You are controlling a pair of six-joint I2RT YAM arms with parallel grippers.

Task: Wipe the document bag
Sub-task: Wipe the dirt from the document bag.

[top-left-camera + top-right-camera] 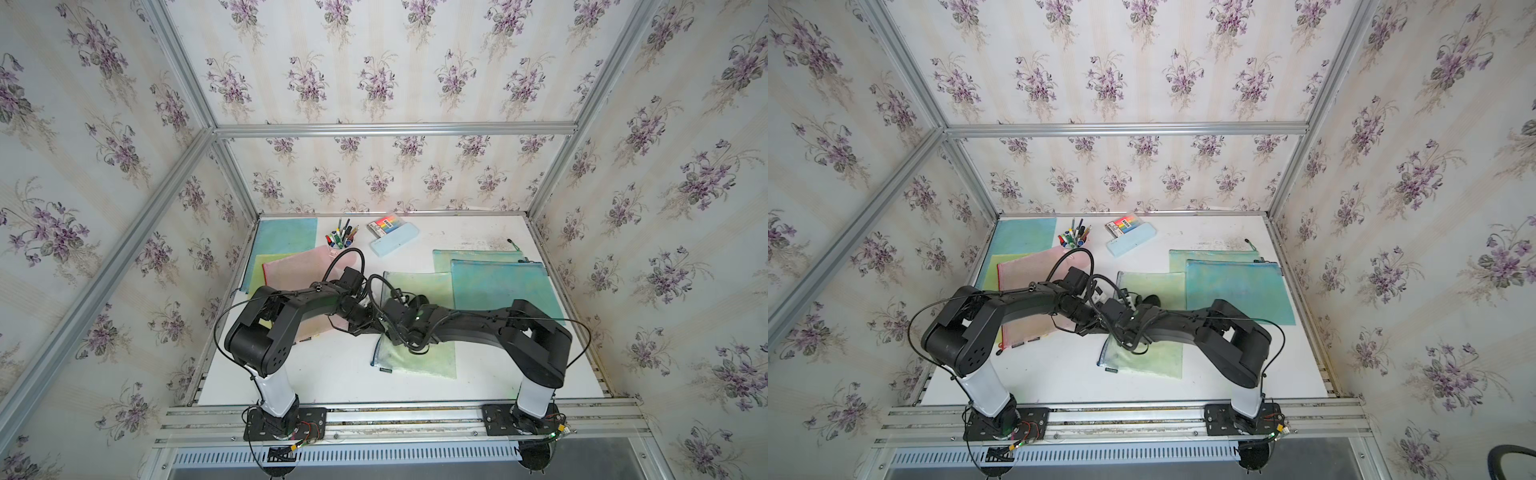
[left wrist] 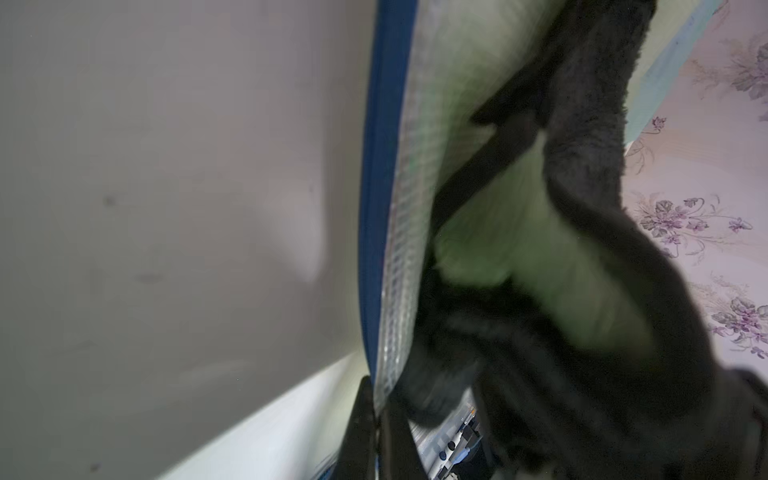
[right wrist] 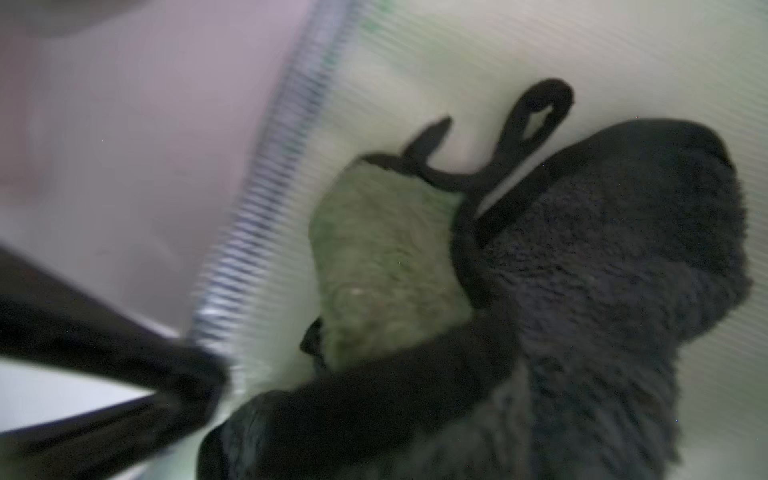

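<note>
The document bag [image 1: 419, 361] [image 1: 1154, 361] is a pale green mesh pouch with a blue zipper edge [image 2: 376, 208], lying flat mid-table. My left gripper [image 1: 371, 328] [image 2: 376, 436] is shut on that zipper edge at the bag's left side. My right gripper [image 1: 413, 309] is shut on a dark cloth [image 3: 602, 270] with a green face [image 3: 382, 266], which rests on top of the bag; its fingertips are buried under the cloth. The left gripper's fingers [image 3: 124, 374] show dark and blurred in the right wrist view, pinching the mesh beside the cloth.
Pink [image 1: 299, 266], yellow and blue pouches overlap at the left, under my left arm. Two teal pouches [image 1: 498, 286] lie right of the bag. A pen cup [image 1: 338, 243], a light blue case [image 1: 392, 241] and a marker box stand at the back. Metal frame rails edge the table.
</note>
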